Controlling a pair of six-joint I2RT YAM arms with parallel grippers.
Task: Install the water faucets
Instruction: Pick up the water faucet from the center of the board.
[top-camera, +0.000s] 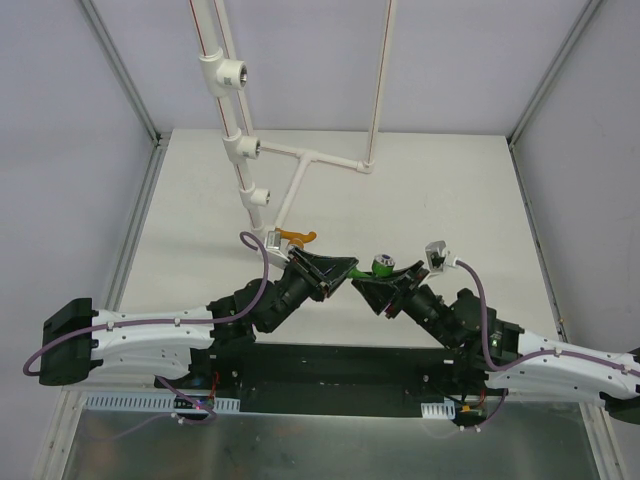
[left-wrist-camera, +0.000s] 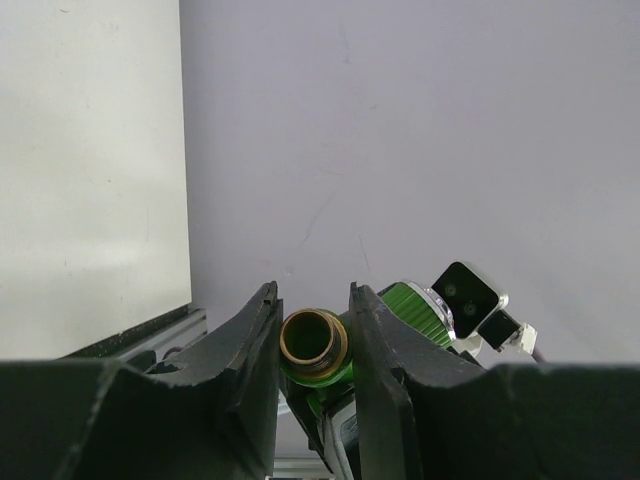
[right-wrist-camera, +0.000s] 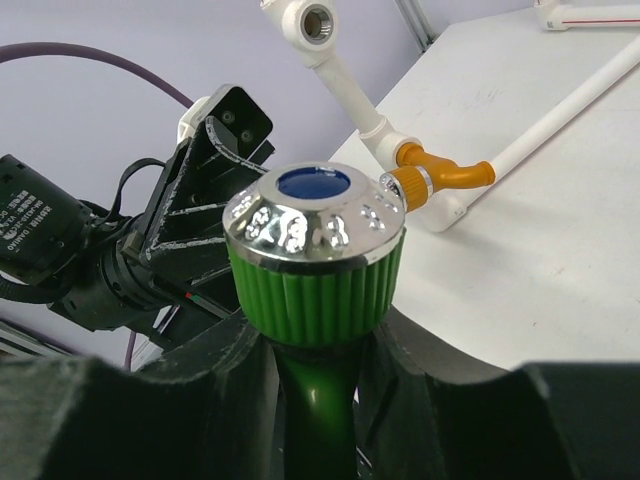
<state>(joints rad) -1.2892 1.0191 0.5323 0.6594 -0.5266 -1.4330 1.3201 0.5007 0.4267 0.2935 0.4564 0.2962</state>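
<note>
Arms (top-camera: 170, 330) (top-camera: 560, 355) angle inward, end effectors (left-wrist-camera: 313, 295) (right-wrist-camera: 320, 380) both clamping green faucet (right-wrist-camera: 315, 290).

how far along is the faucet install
Done: the orange faucet looks screwed into the bottom end of the white pipe. In hand: the green faucet, clamped between the left gripper and right gripper. Left: threading it into an open tee fitting.

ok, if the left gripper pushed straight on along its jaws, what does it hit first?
The left gripper has the green faucet between its jaws. Straight past that is the right gripper, holding the same faucet, with its wrist camera alongside. How close they are is unclear.
</note>
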